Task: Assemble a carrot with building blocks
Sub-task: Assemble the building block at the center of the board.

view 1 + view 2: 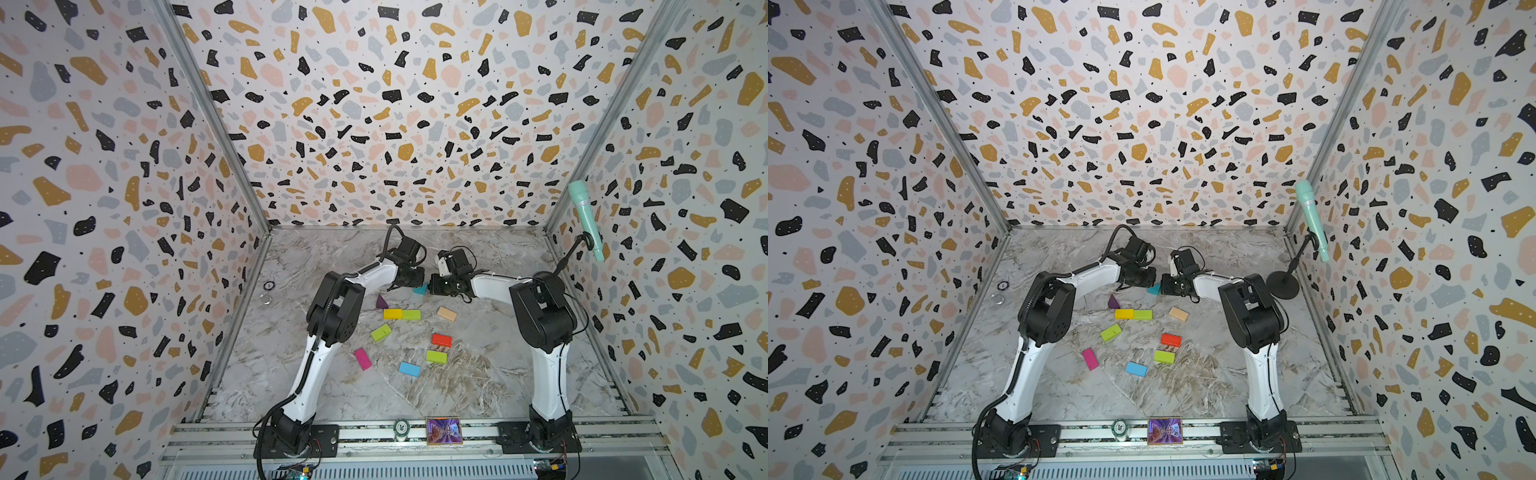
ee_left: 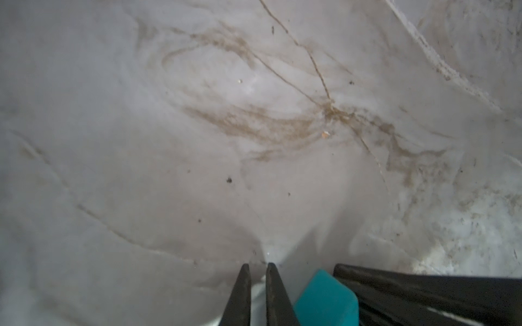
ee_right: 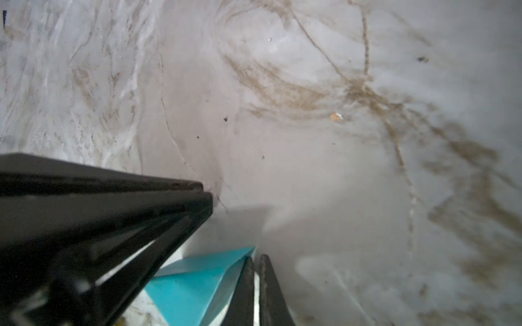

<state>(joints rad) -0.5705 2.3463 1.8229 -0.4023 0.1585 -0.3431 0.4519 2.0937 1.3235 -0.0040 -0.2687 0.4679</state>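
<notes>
Left wrist view had the left gripper [image 2: 257, 266] at the lower middle of the frame. Its jaws were pressed almost together with nothing between them, and the teal wedge [image 2: 324, 302] lay just to their right, outside the jaws. The right wrist view showed the mirror case: the right gripper [image 3: 255, 256], likewise pressed together and empty, stood at the bottom centre with the wedge just to its left. So neither gripper pinched the wedge; it sat on the worktop [image 1: 498, 374] squeezed or nudged between two closed tips, a little below the middle of a top view. That was the likely weak point. The wedge's sloped faces gave the tips little to bear on, so an uneven push could have spun it, tipped it onto another face or squirted it out sideways. With both tips so near each other, a small overshoot could also have knocked them together. Lower in the frame, the purple wedge [image 1: 381, 301] sat just above the yellow brick [image 1: 392, 313], which touched a lime green brick [image 1: 411, 314]. A wedge skidding that way might have knocked that started row apart.
</notes>
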